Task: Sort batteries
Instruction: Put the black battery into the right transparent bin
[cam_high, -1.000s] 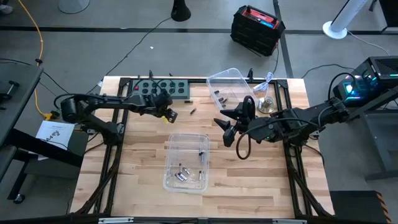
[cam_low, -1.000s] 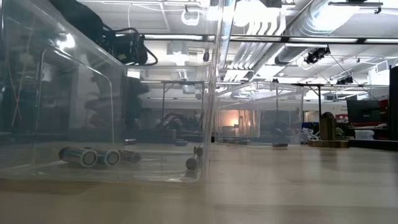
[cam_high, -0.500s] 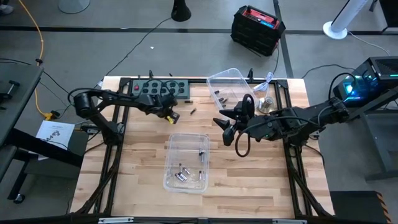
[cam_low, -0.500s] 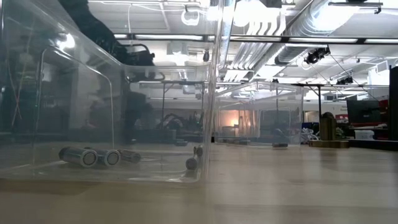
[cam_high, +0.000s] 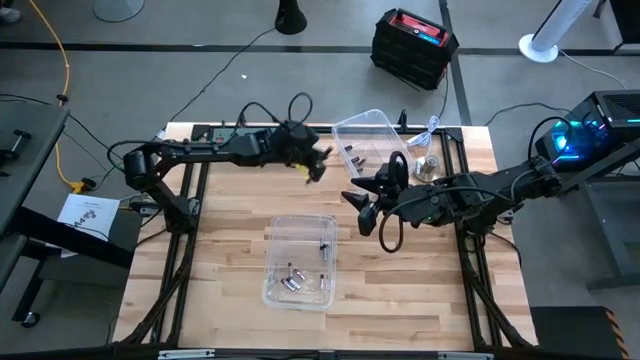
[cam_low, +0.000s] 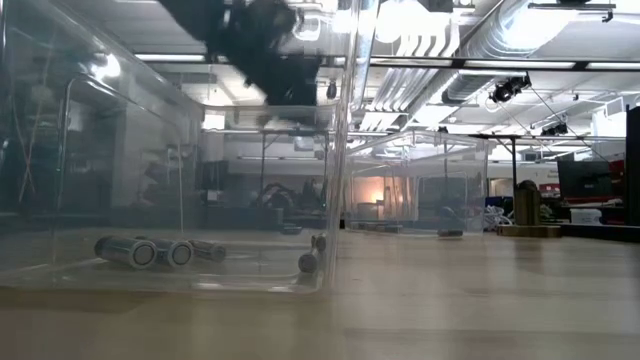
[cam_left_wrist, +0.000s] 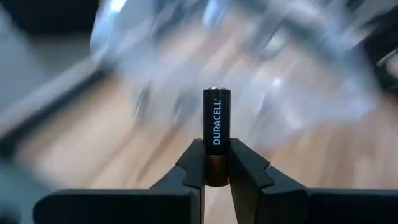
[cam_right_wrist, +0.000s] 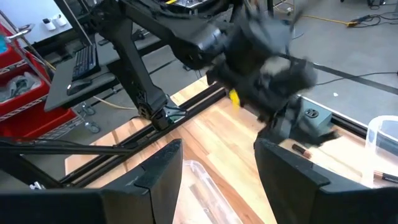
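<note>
My left gripper (cam_high: 315, 168) hangs above the far middle of the table, beside the tilted clear bin (cam_high: 372, 138), and is shut on a black and copper battery (cam_left_wrist: 216, 134). My right gripper (cam_high: 365, 212) stands open over the table's middle with nothing between its fingers (cam_right_wrist: 217, 168). Several silvery and dark batteries (cam_high: 292, 280) lie on the floor of the near clear bin (cam_high: 298, 262); the low view shows them too (cam_low: 130, 250). A few dark batteries (cam_high: 352, 153) lie in the tilted bin. One loose battery (cam_right_wrist: 301, 149) lies on the wood under my left gripper. My left gripper pinches the battery's copper end (cam_left_wrist: 215, 174) between its two fingers. The battery lies along the fingers and sticks out past their tips, black end forward. It is lifted clear of the table. The fingers reach in from the table's left.
A round metal weight (cam_high: 428, 168) sits at the far right by the tilted bin. A grey-green fixture (cam_high: 215, 135) lies along the far edge under my left arm. Bare wood stretches left and right of the near bin.
My left gripper has swung quickly toward the table's right edge along the far side and risen, from the grey-green fixture to beside the tilted bin. My right arm has kept still.
</note>
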